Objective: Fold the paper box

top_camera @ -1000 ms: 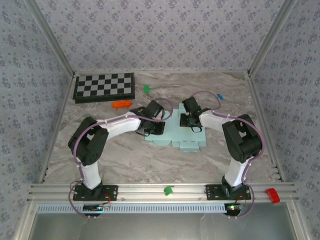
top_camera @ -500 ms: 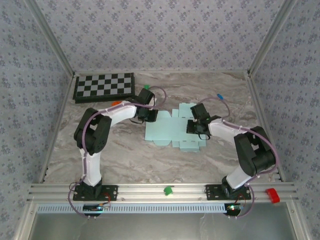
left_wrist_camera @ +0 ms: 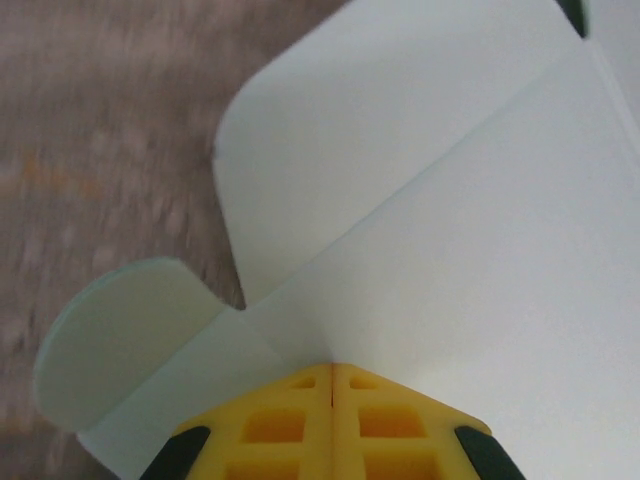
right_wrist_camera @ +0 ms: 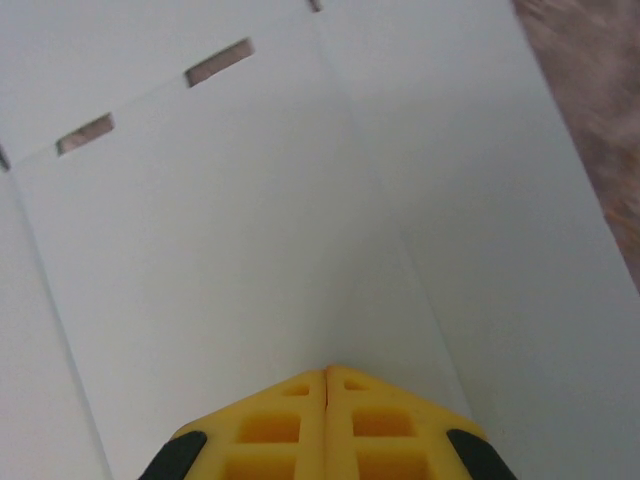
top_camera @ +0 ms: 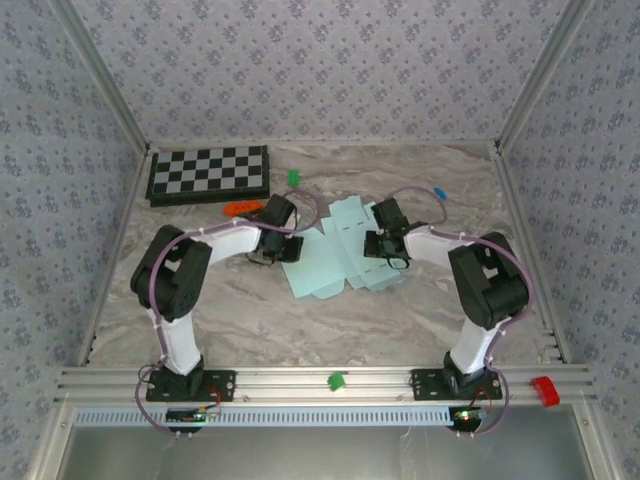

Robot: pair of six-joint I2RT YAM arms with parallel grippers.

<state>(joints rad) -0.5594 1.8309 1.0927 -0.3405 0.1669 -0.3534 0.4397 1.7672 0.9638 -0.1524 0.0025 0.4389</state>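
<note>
The paper box [top_camera: 335, 258] is a flat pale-blue die-cut sheet lying on the marble table, its flaps spread out. My left gripper [top_camera: 290, 243] is shut, and its tips rest on the sheet's left edge. In the left wrist view the yellow fingertips [left_wrist_camera: 300, 385] meet at the left gripper [left_wrist_camera: 332, 366], against the paper box [left_wrist_camera: 470, 200] near two rounded flaps. My right gripper [top_camera: 385, 245] is shut on the sheet's right part. In the right wrist view the right gripper [right_wrist_camera: 326, 371] touches the paper box [right_wrist_camera: 220, 220] beside a crease, below two slots.
A black-and-white checkerboard [top_camera: 208, 175] lies at the back left. An orange piece [top_camera: 243, 208] and a green piece [top_camera: 293, 177] sit near it. A blue piece [top_camera: 439, 192] lies at the back right. On the front rail are a green piece [top_camera: 337, 381] and a red piece [top_camera: 545, 390].
The sheet has turned and slid slightly left. The left gripper moved back and then left to the sheet's left edge. The right gripper swung right, then back left onto the sheet.
</note>
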